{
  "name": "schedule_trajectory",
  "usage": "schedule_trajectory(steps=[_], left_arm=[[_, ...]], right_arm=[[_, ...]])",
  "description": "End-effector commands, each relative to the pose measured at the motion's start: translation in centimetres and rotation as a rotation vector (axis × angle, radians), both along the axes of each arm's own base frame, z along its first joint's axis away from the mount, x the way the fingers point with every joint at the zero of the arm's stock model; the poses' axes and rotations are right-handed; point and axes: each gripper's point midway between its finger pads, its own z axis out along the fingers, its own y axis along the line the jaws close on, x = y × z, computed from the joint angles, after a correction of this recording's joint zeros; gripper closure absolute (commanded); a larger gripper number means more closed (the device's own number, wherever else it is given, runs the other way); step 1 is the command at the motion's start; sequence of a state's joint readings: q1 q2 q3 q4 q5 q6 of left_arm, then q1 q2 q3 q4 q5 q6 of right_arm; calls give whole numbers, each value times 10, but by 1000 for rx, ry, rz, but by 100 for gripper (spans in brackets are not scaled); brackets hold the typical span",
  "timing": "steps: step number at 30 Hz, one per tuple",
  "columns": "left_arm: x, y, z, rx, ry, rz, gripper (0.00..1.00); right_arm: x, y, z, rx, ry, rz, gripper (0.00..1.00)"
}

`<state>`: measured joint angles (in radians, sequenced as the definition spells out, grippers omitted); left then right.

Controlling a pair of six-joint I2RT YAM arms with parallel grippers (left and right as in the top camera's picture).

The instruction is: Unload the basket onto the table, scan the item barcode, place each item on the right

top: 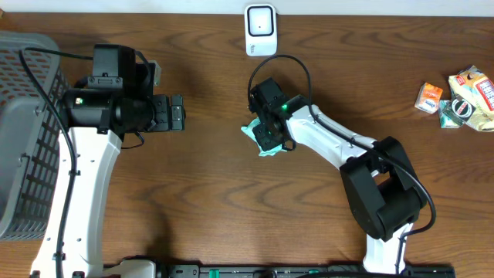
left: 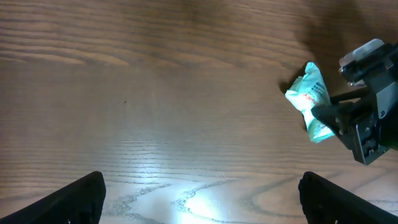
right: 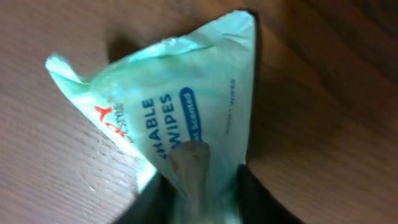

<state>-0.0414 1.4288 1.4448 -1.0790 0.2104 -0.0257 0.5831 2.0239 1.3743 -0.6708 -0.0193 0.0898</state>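
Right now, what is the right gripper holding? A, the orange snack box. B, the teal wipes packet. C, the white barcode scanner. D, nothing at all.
B: the right gripper is pinched on the teal wipes packet, whose printed word WIPES shows in the right wrist view.

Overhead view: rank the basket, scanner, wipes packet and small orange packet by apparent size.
1. grey basket, by far the largest.
2. white scanner.
3. wipes packet, though the right tool covers part of it.
4. orange packet.
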Motion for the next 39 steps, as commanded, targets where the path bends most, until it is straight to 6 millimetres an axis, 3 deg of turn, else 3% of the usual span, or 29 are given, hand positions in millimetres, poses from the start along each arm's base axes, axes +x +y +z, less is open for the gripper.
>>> schedule_trajectory(steps=[1, 2, 3, 7, 12, 15, 18, 22, 27, 32, 39], left_arm=[[-2, -1, -3, 3, 11, -4, 2], [-2, -1, -3, 3, 11, -4, 2], [-2, -1, -3, 3, 11, -4, 2], [-2, -1, -3, 3, 11, -4, 3], [-2, -1, -3, 3, 11, -4, 2], [-2, -1, -3, 3, 11, -4, 2], [-2, -1, -3, 3, 11, -4, 2], [-2, -1, -3, 3, 11, -4, 3], [-2, -1, -3, 3, 11, -4, 2], [-2, -1, -3, 3, 11, -4, 2], [-2, -1, -3, 3, 11, -4, 2]], right_arm=[[-1, 3, 3, 16, -2, -4, 90], [0, 4, 4, 19, -7, -4, 98], [3, 6, 7, 27, -18, -8, 99], [22, 16, 25, 56, -78, -11, 99], [60, 15, 59, 38, -223, -89, 99], [70, 18, 69, 49, -266, -98, 99], [64, 20, 66, 61, -236, -87, 99], [41, 25, 55, 79, -138, -18, 89], [19, 37, 43, 73, -93, 109, 52], [11, 34, 35, 47, -75, 103, 50], [1, 26, 16, 24, -53, 107, 57]])
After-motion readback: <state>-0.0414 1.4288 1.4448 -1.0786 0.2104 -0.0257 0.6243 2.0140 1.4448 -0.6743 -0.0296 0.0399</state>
